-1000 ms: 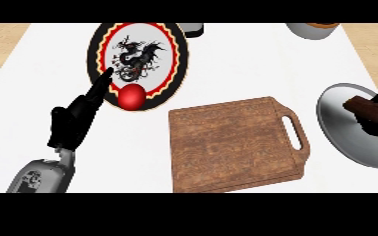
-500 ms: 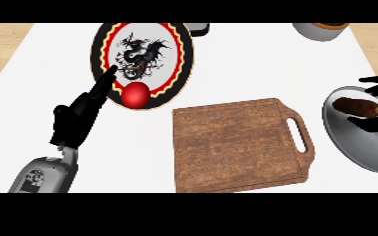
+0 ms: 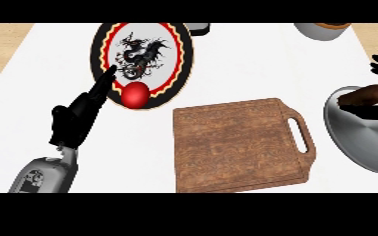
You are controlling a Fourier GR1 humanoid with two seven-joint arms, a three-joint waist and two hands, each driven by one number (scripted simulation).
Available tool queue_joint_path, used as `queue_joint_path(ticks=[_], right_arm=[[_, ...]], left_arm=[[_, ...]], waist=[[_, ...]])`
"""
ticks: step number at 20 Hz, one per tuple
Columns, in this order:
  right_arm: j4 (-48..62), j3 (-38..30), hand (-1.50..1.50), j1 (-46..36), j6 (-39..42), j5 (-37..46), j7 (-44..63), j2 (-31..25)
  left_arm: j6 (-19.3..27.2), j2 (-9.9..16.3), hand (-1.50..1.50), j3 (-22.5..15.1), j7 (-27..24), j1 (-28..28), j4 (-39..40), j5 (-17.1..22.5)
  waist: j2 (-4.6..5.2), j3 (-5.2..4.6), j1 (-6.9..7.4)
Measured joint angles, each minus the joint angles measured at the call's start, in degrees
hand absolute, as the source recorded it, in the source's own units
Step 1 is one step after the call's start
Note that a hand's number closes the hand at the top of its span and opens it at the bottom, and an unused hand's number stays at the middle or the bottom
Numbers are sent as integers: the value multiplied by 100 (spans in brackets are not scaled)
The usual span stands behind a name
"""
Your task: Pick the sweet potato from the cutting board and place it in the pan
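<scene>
The brown sweet potato lies inside the grey pan at the right edge, partly cut off by the frame. The wooden cutting board in the middle has nothing on it. Only the dark fingers of my right hand show at the right edge, one of them over the pan and against the sweet potato. My left hand rests open at the left, its straight fingers pointing up over the rim of the patterned plate.
A round plate with a black dragon design sits at the back left, a red round fruit on its near rim. A grey bowl and a dark object stand along the back edge.
The sweet potato sits slightly higher in the pan. My right hand has moved up a little but is still at it. The left hand has stayed put.
</scene>
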Motion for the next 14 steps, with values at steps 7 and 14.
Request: queue_joint_path(ticks=[7, 14], right_arm=[[587, -579, -150, 51, 1543, -627, -479, -512], [686, -754, -150, 607, 2298, -836, -880, -1004]], left_arm=[[-45, -22, 0, 56, -109, 15, 127, -27], [-24, -55, 0, 118, -24, 27, 41, -34]], waist=[[11, 2, -33], [-9, 6, -88]])
